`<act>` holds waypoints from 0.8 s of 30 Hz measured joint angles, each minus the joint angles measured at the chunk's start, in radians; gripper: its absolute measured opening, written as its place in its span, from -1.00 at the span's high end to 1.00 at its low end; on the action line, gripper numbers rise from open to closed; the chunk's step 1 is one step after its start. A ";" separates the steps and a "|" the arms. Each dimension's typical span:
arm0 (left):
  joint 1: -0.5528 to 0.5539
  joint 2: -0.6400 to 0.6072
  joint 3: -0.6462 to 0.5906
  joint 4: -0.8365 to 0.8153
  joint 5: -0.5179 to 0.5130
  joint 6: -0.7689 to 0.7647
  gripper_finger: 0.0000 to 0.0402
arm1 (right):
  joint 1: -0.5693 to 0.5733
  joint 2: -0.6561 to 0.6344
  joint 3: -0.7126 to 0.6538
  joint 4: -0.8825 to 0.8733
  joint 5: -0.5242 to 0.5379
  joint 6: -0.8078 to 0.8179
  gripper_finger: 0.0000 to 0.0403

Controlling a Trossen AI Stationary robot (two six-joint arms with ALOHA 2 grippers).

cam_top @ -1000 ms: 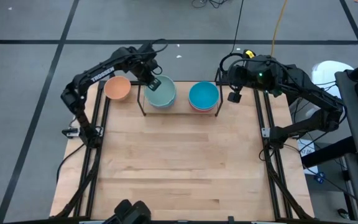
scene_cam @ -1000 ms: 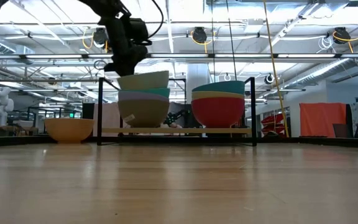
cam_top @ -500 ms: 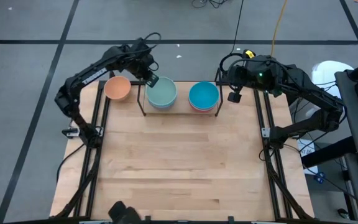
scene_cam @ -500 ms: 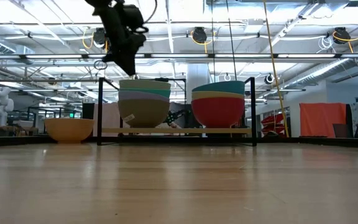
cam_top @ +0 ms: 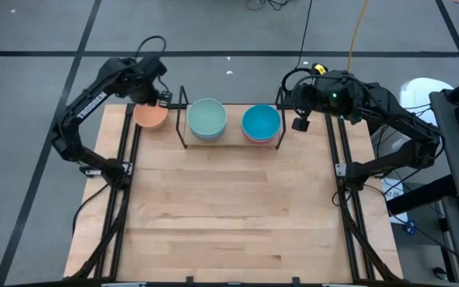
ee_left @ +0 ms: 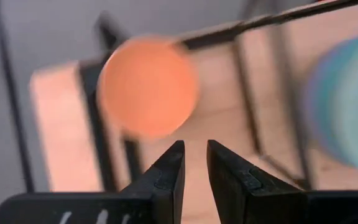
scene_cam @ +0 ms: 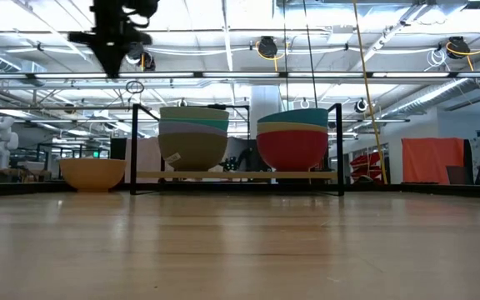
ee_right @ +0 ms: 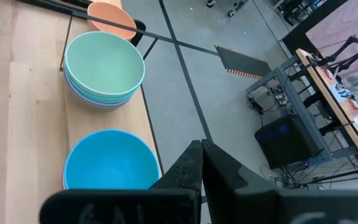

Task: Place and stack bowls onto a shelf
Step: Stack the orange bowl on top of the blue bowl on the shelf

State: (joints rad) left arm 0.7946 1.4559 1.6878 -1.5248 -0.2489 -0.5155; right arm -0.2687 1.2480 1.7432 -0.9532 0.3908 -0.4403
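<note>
Two stacks of bowls sit on the shelf (cam_top: 183,135) at the far edge of the table (cam_top: 229,215) in the high view: a mint green bowl (cam_top: 207,117) tops the left stack and a teal-blue bowl (cam_top: 260,122) tops the right one. An orange bowl (cam_top: 151,115) stands alone on the table just left of the shelf. The left gripper (cam_top: 159,97) hovers above the far rim of the orange bowl, its arm bent in an arch from the table's left edge. The right gripper (cam_top: 300,123) hangs just right of the shelf, its arm reaching in from the right side.

From table height, the left stack (scene_cam: 193,137) shows mint green on top, then lavender, then an olive-grey bowl lowest; the right stack (scene_cam: 292,137) shows teal-blue, a cream band, then a red bowl at the bottom. Both rest on the shelf's wooden board between black wire uprights. The orange bowl (scene_cam: 92,173) sits on the table apart from the rack. The left gripper (scene_cam: 111,37) hangs high above it, holding nothing.

Looking past the left wrist, the orange bowl (ee_left: 148,86) lies blurred beyond the left gripper (ee_left: 192,152), whose fingers stand slightly apart with a narrow gap and nothing between them.

Looking past the right wrist, the mint green bowl (ee_right: 104,65) and teal-blue bowl (ee_right: 112,160) lie side by side, the orange bowl (ee_right: 110,18) beyond. The right gripper (ee_right: 201,149) has its fingers pressed together, empty.
</note>
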 joint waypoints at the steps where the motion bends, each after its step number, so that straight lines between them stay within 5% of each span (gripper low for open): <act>1: 0.013 0.002 0.000 -0.036 -0.003 -0.032 0.63 | 0.000 0.000 0.000 -0.001 0.000 -0.005 1.00; 7: 0.060 0.010 -0.025 -0.033 0.052 -0.028 0.63 | 0.000 0.000 0.000 -0.001 0.000 -0.021 1.00; 14: 0.130 0.010 -0.197 -0.029 0.102 -0.094 0.63 | 0.000 0.000 0.000 -0.001 0.000 -0.048 1.00; 24: 0.162 0.010 -0.378 0.168 0.247 -0.212 0.63 | 0.000 0.000 0.000 -0.001 0.000 -0.055 1.00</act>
State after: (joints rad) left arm 0.9564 1.4662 1.3096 -1.3572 -0.0016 -0.7272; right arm -0.2687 1.2484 1.7432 -0.9546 0.3908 -0.4955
